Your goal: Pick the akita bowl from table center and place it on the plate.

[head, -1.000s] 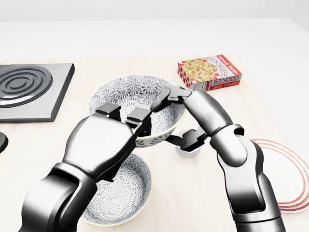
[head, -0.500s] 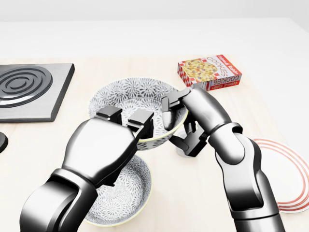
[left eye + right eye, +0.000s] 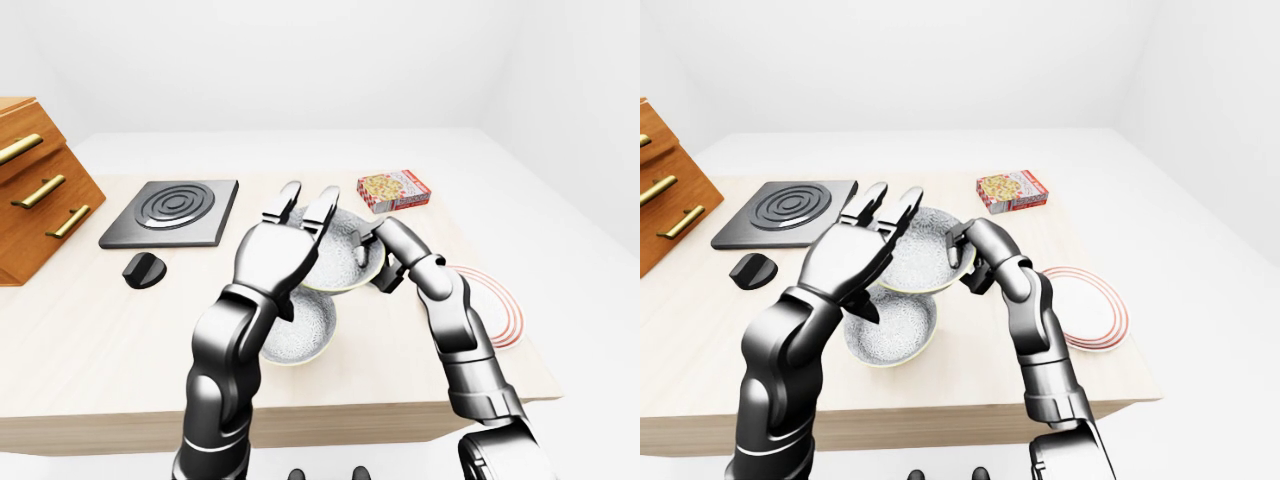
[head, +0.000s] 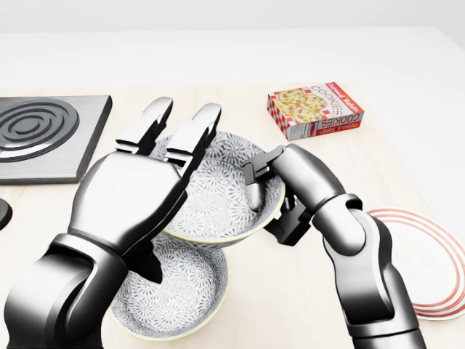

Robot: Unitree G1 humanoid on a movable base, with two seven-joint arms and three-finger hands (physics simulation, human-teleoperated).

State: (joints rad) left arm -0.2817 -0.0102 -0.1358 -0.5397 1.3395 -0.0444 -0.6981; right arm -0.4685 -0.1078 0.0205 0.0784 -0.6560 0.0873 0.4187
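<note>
"The left hand (image 4: 131, 196) just let go: fingers straight, spread. Only the right hand (image 4: 290, 174) pinches the akita bowl (image 4: 218, 196), at its rim."

"Raised mid-table over the other bowl (image 4: 182, 298). The plate (image 4: 436, 265) waits by the right edge."

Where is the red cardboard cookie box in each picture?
Left-eye view: the red cardboard cookie box sits right of centre, above the middle.
Head view: the box, upper right.
Right-eye view: the box, just right of centre.
Shared landmark: dark ringed hob plate at its left.

"COOKIES" on the side of the cookie box (image 4: 315, 109)
</note>
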